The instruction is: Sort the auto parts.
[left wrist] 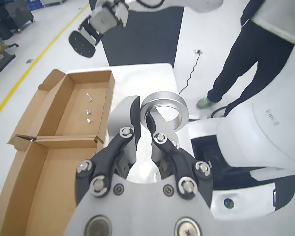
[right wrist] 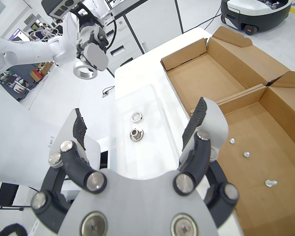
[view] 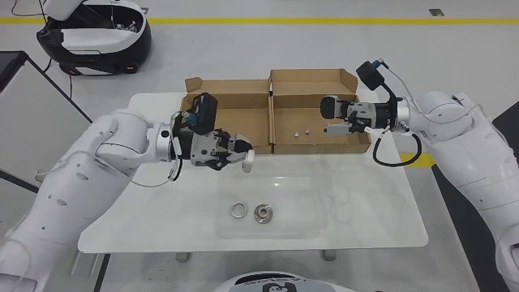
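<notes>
Just in front of the left cardboard box [view: 243, 119], the left gripper [left wrist: 143, 115] is clamped on the wall of a large metal ring [left wrist: 167, 95], one finger inside the bore and one outside, holding it above the table [view: 381, 203]. The step in hand looks like carrying this ring to its box. The next move calls for swinging it over the left box (the right box [view: 324, 105] holds small screws [right wrist: 246, 154]) and lowering before release. The ring is bright, smooth and thick-walled, likely heavy and slippery. The right gripper [right wrist: 139, 120] hangs over the right box, fingers spread wide, holding nothing. A smaller ring [view: 239, 209] and a flanged hub [view: 262, 212] wait on the table.
</notes>
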You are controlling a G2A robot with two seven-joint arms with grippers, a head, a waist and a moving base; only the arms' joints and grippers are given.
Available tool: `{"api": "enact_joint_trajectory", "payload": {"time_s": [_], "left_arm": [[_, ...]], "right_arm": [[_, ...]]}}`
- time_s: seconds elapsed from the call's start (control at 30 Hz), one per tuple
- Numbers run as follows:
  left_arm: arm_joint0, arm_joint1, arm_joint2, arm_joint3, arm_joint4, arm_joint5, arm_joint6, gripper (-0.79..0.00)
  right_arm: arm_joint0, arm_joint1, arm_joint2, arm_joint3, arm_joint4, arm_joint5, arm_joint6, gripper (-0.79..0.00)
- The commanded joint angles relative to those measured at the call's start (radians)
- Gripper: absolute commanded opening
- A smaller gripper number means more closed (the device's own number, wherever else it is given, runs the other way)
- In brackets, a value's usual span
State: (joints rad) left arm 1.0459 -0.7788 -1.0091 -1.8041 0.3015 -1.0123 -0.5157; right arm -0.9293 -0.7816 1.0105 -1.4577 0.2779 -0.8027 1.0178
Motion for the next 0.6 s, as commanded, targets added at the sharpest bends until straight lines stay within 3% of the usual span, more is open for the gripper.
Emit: {"api": "enact_joint_trajectory", "payload": {"time_s": [0.0, 0.27, 0.57], "left_arm": [[0.005, 0.005, -0.001, -0.007, -0.063, 0.0, 0.05, -0.785], [0.033, 0.025, -0.041, -0.029, -0.22, 0.0, 0.202, -0.785], [0.113, 0.031, -0.134, -0.099, -0.359, 0.0, 0.289, -0.785]], "right_arm": [[0.0, 0.0, 0.0, 0.0, 0.0, 0.0, 0.0, 0.0], [0.0, 0.0, 0.0, 0.0, 0.0, 0.0, 0.0, 0.0], [0.0, 0.0, 0.0, 0.0, 0.0, 0.0, 0.0, 0.0]]}}
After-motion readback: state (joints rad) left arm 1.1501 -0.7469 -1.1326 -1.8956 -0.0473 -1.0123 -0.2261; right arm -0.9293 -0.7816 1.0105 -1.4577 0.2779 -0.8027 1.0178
